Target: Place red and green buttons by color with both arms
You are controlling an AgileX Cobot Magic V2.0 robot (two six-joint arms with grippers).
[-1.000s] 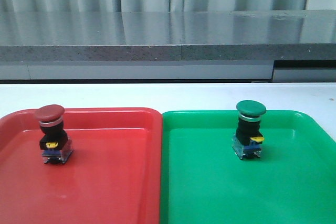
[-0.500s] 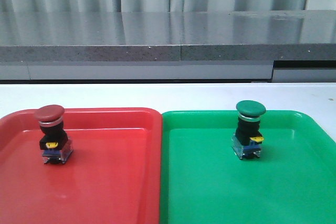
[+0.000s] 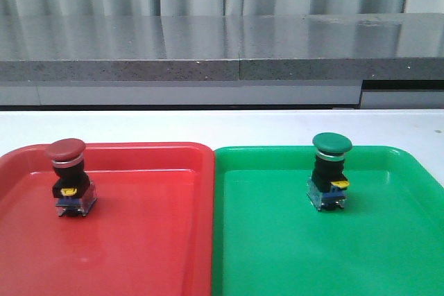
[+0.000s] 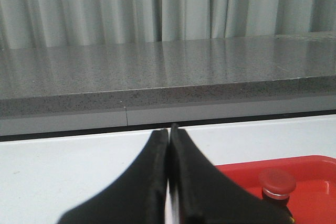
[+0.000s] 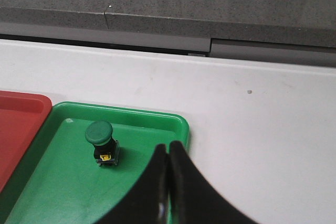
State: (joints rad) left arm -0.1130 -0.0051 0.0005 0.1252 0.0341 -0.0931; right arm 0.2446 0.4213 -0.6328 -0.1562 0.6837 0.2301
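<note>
Nothing on the desk (image 3: 229, 126) has shifted across the earlier front views; only a dark shape at the upper right corner of the oldest one is gone, and neither arm shows in the front view now.

Taking the seam where the two trays meet as the landmark: the red button (image 3: 69, 178) stands upright on the red tray (image 3: 139, 240), well to the left of the seam, and the green button (image 3: 329, 171) stands upright on the green tray (image 3: 277, 254), well to the right of it. Each is on the tray of its own colour, so the sorting looks finished.

The left gripper (image 4: 169, 145) has its jaws pressed together on nothing, with the red button showing just past them in the left wrist view. The right gripper (image 5: 169, 158) is likewise closed and empty, hanging above the green tray's outer edge, apart from the green button.

As for handling, these look like stiff, light plastic switches with a smooth domed cap, likely slippery. The squarer black body under the silver ring seems the surer place to pinch; the clear base looks more delicate. With wide heads on narrow bodies they may tip if nudged sideways.
</note>
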